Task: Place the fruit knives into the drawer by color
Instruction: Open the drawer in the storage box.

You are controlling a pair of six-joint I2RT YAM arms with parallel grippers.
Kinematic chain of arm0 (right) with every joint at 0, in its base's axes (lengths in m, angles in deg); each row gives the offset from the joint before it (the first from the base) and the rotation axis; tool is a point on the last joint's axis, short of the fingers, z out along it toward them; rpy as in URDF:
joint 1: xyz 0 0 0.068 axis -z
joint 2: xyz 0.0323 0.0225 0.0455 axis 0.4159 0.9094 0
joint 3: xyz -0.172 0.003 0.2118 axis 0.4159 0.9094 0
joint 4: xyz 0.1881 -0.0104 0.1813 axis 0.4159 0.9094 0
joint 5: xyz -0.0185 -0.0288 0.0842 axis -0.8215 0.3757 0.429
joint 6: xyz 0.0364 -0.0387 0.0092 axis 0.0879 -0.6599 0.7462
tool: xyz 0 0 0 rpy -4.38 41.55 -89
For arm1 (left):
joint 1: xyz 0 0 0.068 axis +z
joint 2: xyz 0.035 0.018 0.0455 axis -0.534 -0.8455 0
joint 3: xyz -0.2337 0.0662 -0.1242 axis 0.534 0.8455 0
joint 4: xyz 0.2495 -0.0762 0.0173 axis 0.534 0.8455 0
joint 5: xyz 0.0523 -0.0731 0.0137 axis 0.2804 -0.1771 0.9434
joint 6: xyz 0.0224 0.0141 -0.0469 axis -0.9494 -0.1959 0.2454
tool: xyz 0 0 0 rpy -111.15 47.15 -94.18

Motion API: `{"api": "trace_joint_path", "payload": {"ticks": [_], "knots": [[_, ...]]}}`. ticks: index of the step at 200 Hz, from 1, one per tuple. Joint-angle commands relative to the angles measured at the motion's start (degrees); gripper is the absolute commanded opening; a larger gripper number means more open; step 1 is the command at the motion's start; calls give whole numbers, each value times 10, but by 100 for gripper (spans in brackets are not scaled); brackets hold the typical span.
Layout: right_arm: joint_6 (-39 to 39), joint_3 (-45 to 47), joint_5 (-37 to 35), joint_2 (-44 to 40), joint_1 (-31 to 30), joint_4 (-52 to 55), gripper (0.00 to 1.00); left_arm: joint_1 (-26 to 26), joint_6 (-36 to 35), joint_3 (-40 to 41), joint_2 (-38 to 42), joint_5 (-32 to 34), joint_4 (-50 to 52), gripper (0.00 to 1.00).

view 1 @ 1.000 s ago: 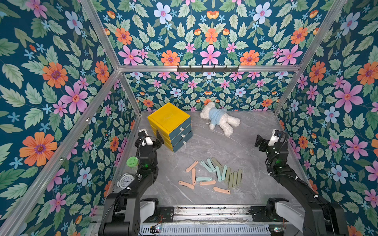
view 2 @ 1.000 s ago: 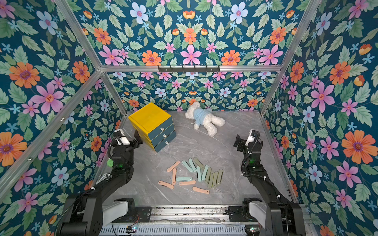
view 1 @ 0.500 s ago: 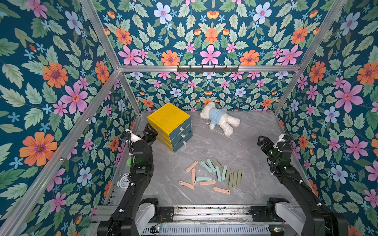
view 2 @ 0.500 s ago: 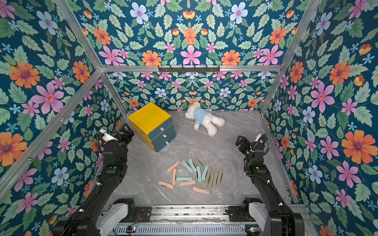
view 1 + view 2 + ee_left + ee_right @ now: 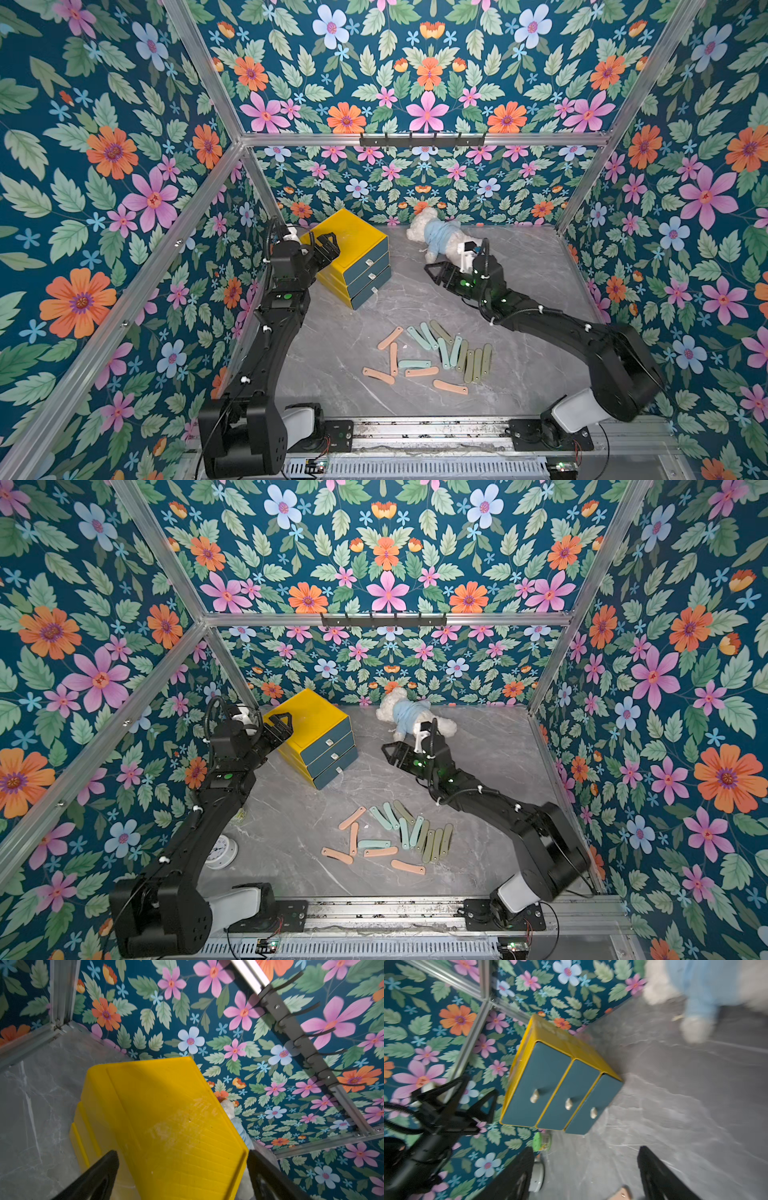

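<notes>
Sixteen or so fruit knives (image 5: 420, 371) counted, loose on the near centre of the table (image 5: 332, 353), long axes mixed, olive ones running near-to-far, several salmon ones crosswise, none yet in the drawer unit (image 5: 353, 241) at far left. Notes left gripper (image 5: 330, 249) over that unit's yellow top, jaws spread wide, empty; right gripper (image 5: 432, 275) out in front of the three shut drawers (image 5: 566, 1084), aimed left at the knobs (image 5: 568, 1103), jaws parted, empty. Judges the pile nearward of both sets of jaws and well apart, closer to the right arm, with a drawer probably to pull first.
</notes>
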Motion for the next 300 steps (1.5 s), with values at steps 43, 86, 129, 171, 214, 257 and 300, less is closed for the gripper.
{"api": "trace_joint_path", "payload": {"ticks": [43,86,129,171,214,257,300], "knots": [[207,-177,51,245,-42,-236,41,1,-28,-21,-37,-20,48,80],[153,-199,-18,236,-88,-160,48,1,-22,8,-37,-10,38,77],[162,-234,-48,253,-102,-102,49,1,-20,15,-44,-14,31,76],[168,-265,-56,263,-117,-75,47,1,-20,16,-43,-18,27,75],[181,-287,-57,286,-125,-64,40,1,-20,22,-46,-23,25,75],[175,-286,-67,286,-133,-65,18,0,-21,22,-47,-27,24,74],[170,-275,-84,280,-135,-76,7,0,-19,24,-49,-33,21,73]]}}
